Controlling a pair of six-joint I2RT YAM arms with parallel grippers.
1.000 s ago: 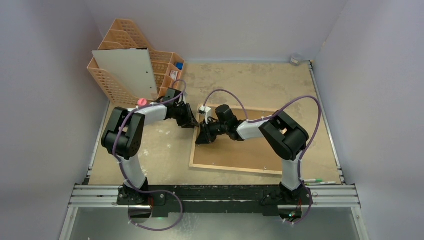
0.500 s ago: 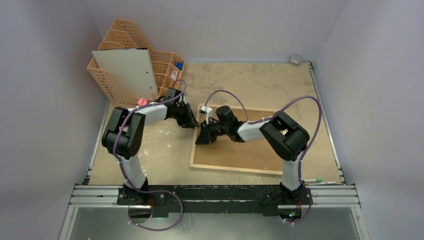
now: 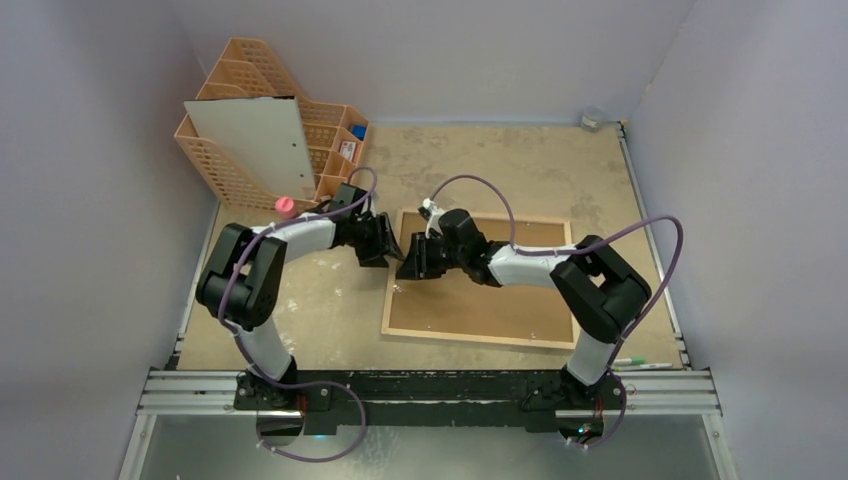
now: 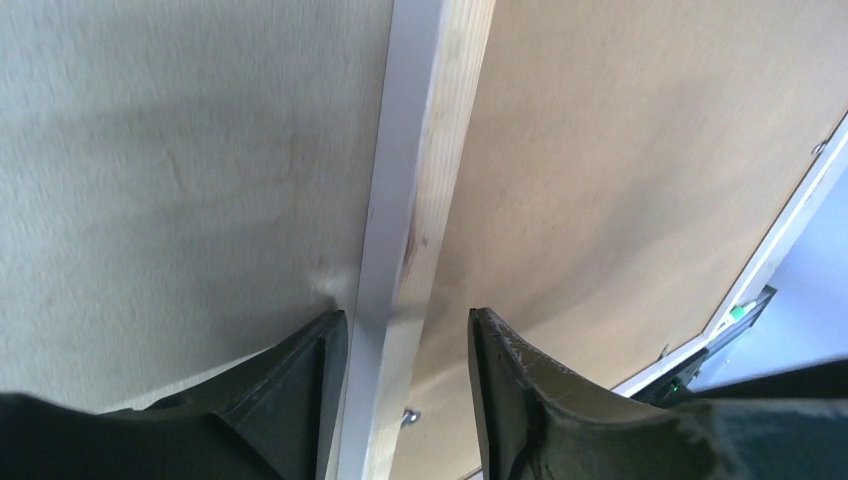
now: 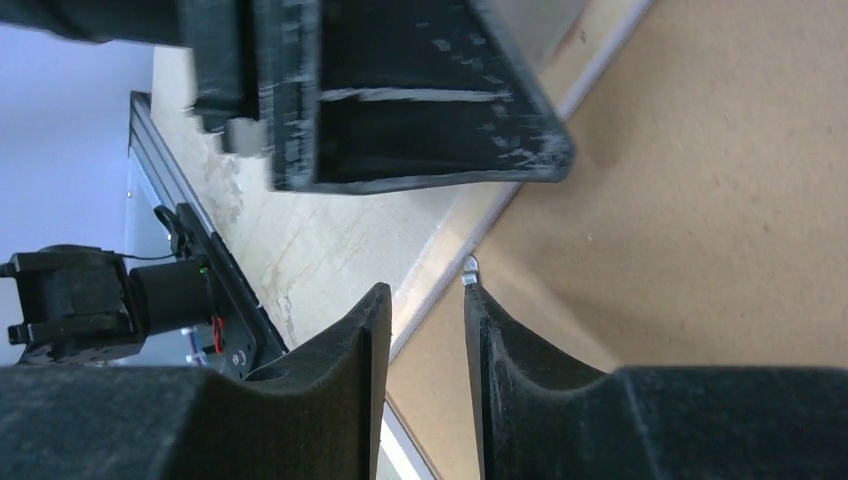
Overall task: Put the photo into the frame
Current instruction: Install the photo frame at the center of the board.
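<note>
Now, frame (image 4: 430,180): large rectangular picture frame, white border and light wood rim, lies face down on the worktop (image 3: 300,300), long axis left-right, brown fibreboard backing (image 3: 480,300) seated in it.
Left fingers (image 4: 400,325): moderately apart, astride the frame's left short rim, not clamping.
Right fingers (image 5: 427,295): narrow gap, empty, just inside that rim beside a metal tab (image 5: 470,265).
Photo: print side unseen; the white sheet (image 3: 250,140) in the far peach organiser (image 3: 215,170) may be it.
</note>
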